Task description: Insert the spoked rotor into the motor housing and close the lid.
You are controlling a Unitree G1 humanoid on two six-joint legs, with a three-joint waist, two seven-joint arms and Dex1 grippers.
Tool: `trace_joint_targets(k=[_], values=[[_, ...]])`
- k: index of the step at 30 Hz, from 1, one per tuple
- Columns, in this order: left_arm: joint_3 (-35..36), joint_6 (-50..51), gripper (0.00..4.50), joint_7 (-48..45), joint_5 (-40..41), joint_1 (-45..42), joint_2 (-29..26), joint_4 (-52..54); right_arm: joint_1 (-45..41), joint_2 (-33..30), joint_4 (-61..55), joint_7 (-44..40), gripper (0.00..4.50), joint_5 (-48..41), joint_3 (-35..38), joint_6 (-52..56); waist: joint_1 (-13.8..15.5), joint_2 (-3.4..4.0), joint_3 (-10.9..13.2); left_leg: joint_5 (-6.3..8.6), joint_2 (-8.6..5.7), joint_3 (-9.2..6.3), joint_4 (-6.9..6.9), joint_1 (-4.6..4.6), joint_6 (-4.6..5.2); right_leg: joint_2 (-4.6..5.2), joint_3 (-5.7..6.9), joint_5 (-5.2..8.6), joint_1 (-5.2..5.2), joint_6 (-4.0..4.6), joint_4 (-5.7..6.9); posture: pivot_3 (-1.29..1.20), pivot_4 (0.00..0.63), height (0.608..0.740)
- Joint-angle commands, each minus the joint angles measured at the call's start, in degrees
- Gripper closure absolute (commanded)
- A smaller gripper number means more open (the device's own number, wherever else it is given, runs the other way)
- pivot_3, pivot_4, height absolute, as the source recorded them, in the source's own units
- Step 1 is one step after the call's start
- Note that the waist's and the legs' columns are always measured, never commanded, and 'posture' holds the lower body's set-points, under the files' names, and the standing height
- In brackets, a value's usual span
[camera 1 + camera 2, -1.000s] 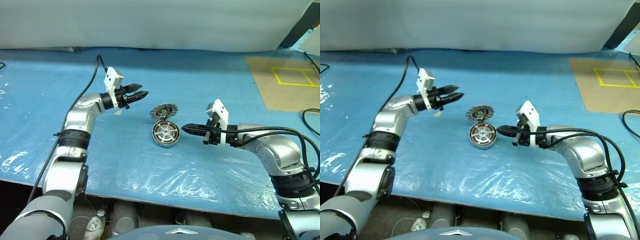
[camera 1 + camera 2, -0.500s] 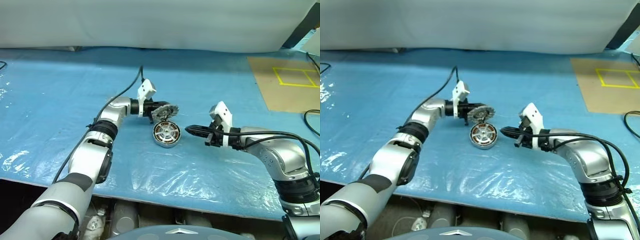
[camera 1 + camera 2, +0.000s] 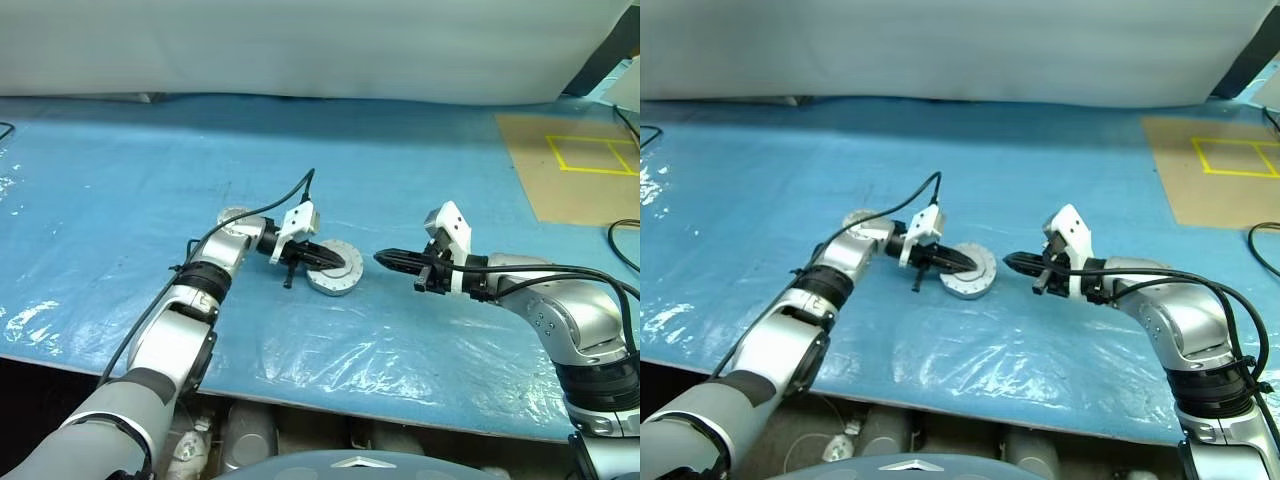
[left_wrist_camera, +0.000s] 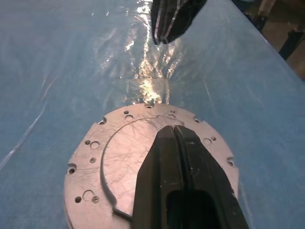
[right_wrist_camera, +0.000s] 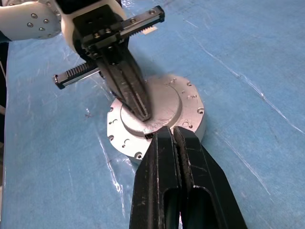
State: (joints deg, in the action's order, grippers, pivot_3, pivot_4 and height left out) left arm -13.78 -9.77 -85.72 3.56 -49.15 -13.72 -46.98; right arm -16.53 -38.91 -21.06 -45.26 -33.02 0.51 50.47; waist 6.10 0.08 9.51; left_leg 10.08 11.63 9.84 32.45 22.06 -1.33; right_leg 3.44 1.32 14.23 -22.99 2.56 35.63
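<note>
Two clenched hands, left hand [image 3: 958,265] tips over lid [image 3: 971,271] on housing, right hand [image 3: 1011,263] just beside

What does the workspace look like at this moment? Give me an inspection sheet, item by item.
Surface: table under a blue sheet with wrinkled clear film along the near edge.
Job's things: lid sits smooth face up on the motor housing; spoked rotor not visible.
Grippers: left gripper shut, tips pressing on the lid's centre; right gripper shut, hovering just beside the housing.
Cables: black cable looping off the left wrist; black cables along the right forearm.
Surroundings: brown board with yellow tape square at far right; pale backdrop behind.
</note>
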Motion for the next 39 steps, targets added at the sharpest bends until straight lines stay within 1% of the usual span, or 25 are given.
trace_joint_targets(k=[1, 6, 9, 12, 17, 20, 23, 24, 28, 33, 36, 39], values=[[-1.9, -1.1, 4.47, 0.7, -2.2, 1.9, -0.9, 0.8, -1.4, 0.0, -1.1, -0.4, 4.5, -0.7, 0.4, -0.9, 0.0, 0.0, 0.0, 0.02, -0.01, 0.0, 0.01, -0.03, -0.04, 0.01, 0.0, 0.01, 0.04, 0.02, -0.01, 0.0, 0.15, 0.74], [-0.1, -0.8, 4.47, 2.9, -0.3, 2.9, -0.3, 1.5, -2.4, 0.4, -0.7, -0.5, 4.5, -0.2, -0.8, -1.4, 0.0, 0.01, 0.0, 0.05, -0.02, 0.01, 0.03, -0.17, -0.08, 0.03, -0.03, 0.02, 0.19, 0.03, -0.06, 0.0, 0.15, 0.74], [2.6, 3.4, 4.47, 3.9, 3.3, 2.8, -0.5, 6.8, -3.9, 1.1, -0.1, -1.0, 4.5, -2.1, -0.3, 0.3, 0.0, 0.01, 0.0, 0.04, -0.03, 0.01, 0.03, -0.17, -0.08, 0.04, -0.03, 0.02, 0.19, 0.03, -0.06, 0.0, 0.15, 0.74], [5.3, 9.7, 4.5, 4.9, 7.8, 3.7, -1.7, 14.8, -5.0, 1.9, 0.4, -1.1, 3.94, -2.8, -0.1, 0.1, -0.1, 0.01, 0.0, 0.04, -0.02, 0.01, 0.04, -0.06, -0.06, 0.03, -0.03, 0.02, 0.08, 0.04, -0.05, 0.0, 0.15, 0.74], [9.3, 19.4, 4.5, 7.8, 14.1, 7.2, -5.3, 28.4, -5.6, 2.7, 0.6, -2.1, 2.32, -2.2, -1.3, -1.2, -0.5, 0.01, 0.0, 0.01, -0.02, 0.05, -0.13, 0.02, -0.03, 0.01, -0.03, 0.02, -0.08, 0.04, -0.04, 0.0, 0.15, 0.74], [11.3, 25.3, 4.5, 10.7, 17.0, 12.0, -8.3, 37.2, -6.7, 3.5, 1.9, -2.5, 1.28, -0.6, -3.4, -2.3, -0.7, 0.02, 0.0, 0.01, -0.02, 0.09, -0.23, 0.02, -0.03, 0.01, -0.02, 0.03, -0.1, 0.05, -0.12, 0.0, 0.15, 0.74], [12.3, 29.1, 4.5, 13.6, 18.1, 17.0, -11.1, 42.5, -8.3, 4.3, 3.9, -3.3, 0.27, 1.1, -5.9, -3.8, -0.8, 0.04, 0.0, 0.02, 0.02, 0.12, -0.26, 0.02, -0.04, -0.02, -0.02, 0.04, -0.15, 0.07, -0.11, 0.0, 0.15, 0.74], [12.7, 30.0, 4.5, 14.7, 18.5, 18.3, -11.7, 43.6, -8.7, 4.5, 4.5, -3.7, 0.03, 1.6, -6.8, -4.2, -0.8, 0.03, 0.0, 0.03, 0.04, 0.14, -0.25, 0.03, -0.06, -0.03, -0.02, 0.05, -0.17, 0.08, -0.1, 0.0, 0.15, 0.74], [14.5, 31.8, 4.5, 19.6, 19.6, 23.4, -12.5, 47.5, -11.0, 6.1, 8.0, -6.0, 0.03, 4.7, -11.8, -7.4, -0.7, 0.04, 0.0, 0.06, 0.04, 0.17, -0.18, 0.04, -0.12, -0.03, -0.04, 0.05, -0.17, 0.09, -0.08, 0.0, 0.15, 0.74], [14.2, 32.6, 4.5, 22.4, 20.0, 27.1, -13.3, 50.3, -13.5, 7.4, 13.4, -7.3, 0.03, 10.9, -17.1, -13.2, -0.7, 0.04, 0.0, 0.06, 0.04, 0.19, -0.11, 0.05, -0.12, -0.02, -0.05, 0.05, -0.15, 0.09, -0.08, 0.0, 0.15, 0.74], [13.8, 32.4, 4.5, 23.4, 19.8, 28.4, -13.7, 51.0, -14.4, 8.2, 16.9, -7.4, 0.03, 15.1, -19.2, -17.5, -0.8, 0.04, 0.0, 0.06, 0.05, 0.19, -0.12, 0.04, -0.12, -0.04, -0.06, 0.05, -0.15, 0.08, -0.07, 0.0, 0.15, 0.74], [13.4, 32.1, 4.5, 24.2, 19.8, 29.4, -13.6, 51.7, -14.5, 8.7, 18.7, -8.1, 0.03, 16.7, -19.5, -19.5, -0.8, 0.04, 0.0, 0.06, 0.05, 0.2, -0.12, 0.04, -0.12, -0.05, -0.06, 0.05, -0.15, 0.08, -0.07, 0.0, 0.15, 0.74]])
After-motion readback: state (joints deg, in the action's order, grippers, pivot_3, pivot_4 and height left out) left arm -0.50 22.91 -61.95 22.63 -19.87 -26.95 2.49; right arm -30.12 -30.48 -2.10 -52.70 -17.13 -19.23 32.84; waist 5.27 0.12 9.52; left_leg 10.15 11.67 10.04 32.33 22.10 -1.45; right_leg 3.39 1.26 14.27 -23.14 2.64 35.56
